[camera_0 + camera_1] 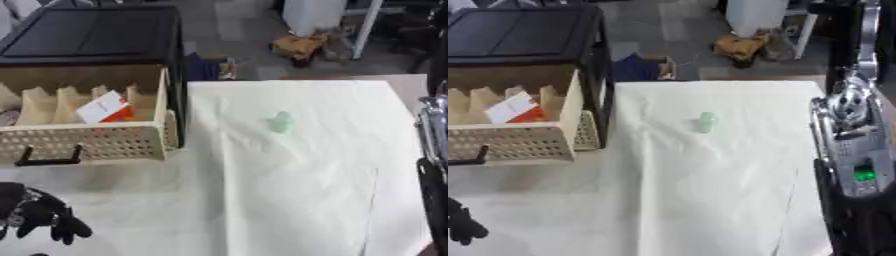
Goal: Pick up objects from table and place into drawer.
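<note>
Pale green and small, the object point(281, 121) lies alone on the white cloth point(289, 200), right of the pulled-out drawer point(87, 142) and well apart from both hands. Judging by the layout, a step still to come is reaching for it: the right arm point(855, 150) should come in from above and close round the object, then carry it left over the drawer's front wall. That arm shows at the right edge; its hand is visible. The left hand point(39, 212) rests near the lower left, fingers curled and holding nothing. A white and orange card point(105, 107) already sits between the drawer's dividers, so an empty slot is better. Nothing blocks the path.
</note>
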`<action>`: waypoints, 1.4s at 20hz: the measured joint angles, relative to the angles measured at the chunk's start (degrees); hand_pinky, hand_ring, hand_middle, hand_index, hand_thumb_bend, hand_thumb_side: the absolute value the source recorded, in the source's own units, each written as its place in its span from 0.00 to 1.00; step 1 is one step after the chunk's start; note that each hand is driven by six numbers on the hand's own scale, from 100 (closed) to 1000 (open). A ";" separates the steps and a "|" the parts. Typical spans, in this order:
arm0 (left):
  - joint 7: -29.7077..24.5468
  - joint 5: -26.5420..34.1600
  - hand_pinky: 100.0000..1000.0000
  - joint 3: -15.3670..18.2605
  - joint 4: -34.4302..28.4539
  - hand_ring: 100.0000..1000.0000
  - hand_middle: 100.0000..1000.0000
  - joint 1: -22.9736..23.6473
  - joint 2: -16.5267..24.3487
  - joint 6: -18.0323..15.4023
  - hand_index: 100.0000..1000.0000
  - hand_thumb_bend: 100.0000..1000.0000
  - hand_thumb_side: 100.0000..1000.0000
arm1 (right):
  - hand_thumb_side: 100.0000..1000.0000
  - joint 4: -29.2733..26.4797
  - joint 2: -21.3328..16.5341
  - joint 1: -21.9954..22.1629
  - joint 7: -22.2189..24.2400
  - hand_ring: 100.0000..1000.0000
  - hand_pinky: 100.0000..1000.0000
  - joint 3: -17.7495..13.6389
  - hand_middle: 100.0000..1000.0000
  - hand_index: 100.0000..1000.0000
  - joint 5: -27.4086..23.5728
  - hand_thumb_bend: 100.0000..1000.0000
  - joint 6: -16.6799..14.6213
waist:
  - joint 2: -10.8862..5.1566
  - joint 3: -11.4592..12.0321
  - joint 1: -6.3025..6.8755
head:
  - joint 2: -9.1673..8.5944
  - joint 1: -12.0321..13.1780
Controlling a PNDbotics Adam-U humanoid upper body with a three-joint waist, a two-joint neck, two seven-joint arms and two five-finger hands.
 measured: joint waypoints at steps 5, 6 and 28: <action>-1.17 -0.35 0.29 0.01 0.00 0.57 0.58 -0.61 -0.43 1.17 0.90 0.00 1.00 | 1.00 -0.02 0.00 0.30 -0.05 0.62 0.64 -0.31 0.49 0.75 -0.13 0.00 0.11 | 0.00 -0.12 0.07 | -0.21 0.28; -1.28 -0.49 0.29 0.01 0.00 0.57 0.58 -0.72 -0.44 1.28 0.90 0.00 1.00 | 1.00 -0.02 0.00 0.30 -0.09 0.62 0.64 -0.31 0.48 0.75 -0.16 0.00 0.15 | 0.00 -0.14 0.08 | -0.33 0.33; 3.11 -7.59 0.29 1.61 0.00 0.58 0.57 -4.21 -1.31 5.91 0.89 0.00 1.00 | 1.00 -0.06 0.00 0.18 0.04 0.61 0.64 -0.32 0.48 0.75 -0.73 0.00 0.05 | 0.89 -0.96 0.03 | -1.51 1.02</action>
